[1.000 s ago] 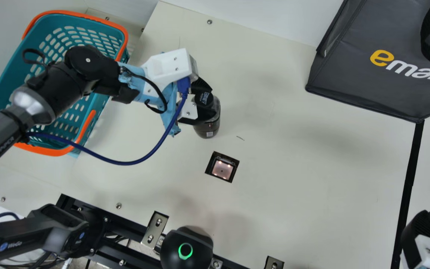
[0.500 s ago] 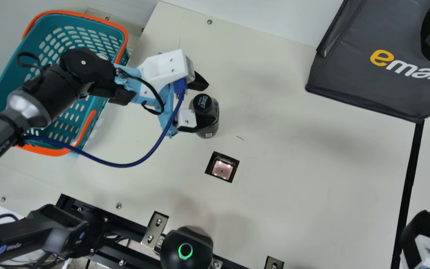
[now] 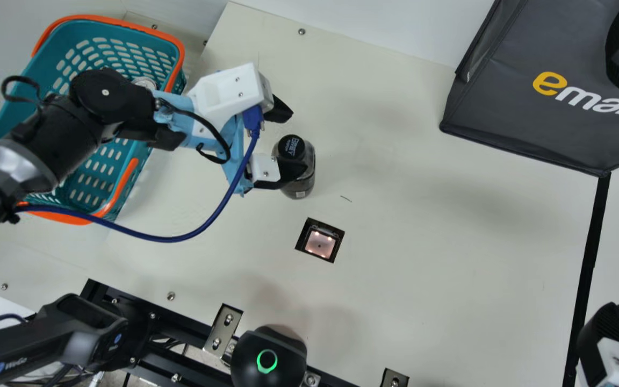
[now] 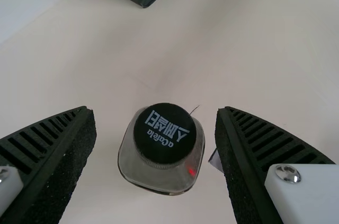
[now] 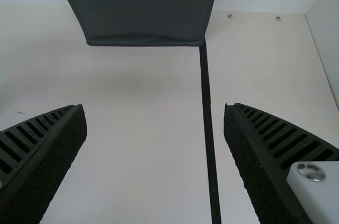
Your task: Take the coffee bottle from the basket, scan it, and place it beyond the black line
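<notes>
Coffee bottle [image 3: 301, 187] upright on the cream table [image 3: 422, 258], between the spread fingers of the left gripper [image 3: 297, 141]
White lettering crosses its black cap [image 3: 292, 146], and a small pale label [image 3: 301, 194] sits low on its side; the scanner window [image 3: 319, 244] glows nearby, yellow and white print marks the dark bag [image 3: 503, 107], and the right gripper [image 3: 606, 333] is spread too

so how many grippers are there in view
2. The left gripper is open, its fingers on either side of the upright coffee bottle; the right gripper is open by the black line.
</notes>
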Controlling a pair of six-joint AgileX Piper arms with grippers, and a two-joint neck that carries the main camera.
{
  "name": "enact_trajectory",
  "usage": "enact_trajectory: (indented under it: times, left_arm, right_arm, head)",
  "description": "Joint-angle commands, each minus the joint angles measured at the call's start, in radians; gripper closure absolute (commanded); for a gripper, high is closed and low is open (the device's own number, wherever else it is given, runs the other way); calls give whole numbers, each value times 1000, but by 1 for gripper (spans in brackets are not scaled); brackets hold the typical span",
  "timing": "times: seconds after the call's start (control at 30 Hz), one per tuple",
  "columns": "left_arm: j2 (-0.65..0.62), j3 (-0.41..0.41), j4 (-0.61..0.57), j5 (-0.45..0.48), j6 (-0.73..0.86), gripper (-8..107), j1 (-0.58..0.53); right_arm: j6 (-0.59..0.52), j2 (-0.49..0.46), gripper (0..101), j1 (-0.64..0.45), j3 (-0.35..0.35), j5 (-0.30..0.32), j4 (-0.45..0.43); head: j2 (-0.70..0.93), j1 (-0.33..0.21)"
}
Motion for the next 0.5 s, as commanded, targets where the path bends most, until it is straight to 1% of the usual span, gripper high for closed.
enact_trajectory:
  times: [0.0,0.27,0.47]
  left_arm:
    - [-15,-5,21,2,-58,9,-3]
    - [-80,-47,101,28,-232,9,-11]
    - [-115,-80,136,45,-312,9,13]
  right_arm:
    - [0,0,10,0,0,0,0]
    - [0,0,10,0,0,0,0]
    - [0,0,10,0,0,0,0]
  head:
    - [2,-26]
    - [2,-26]
    - [2,-26]
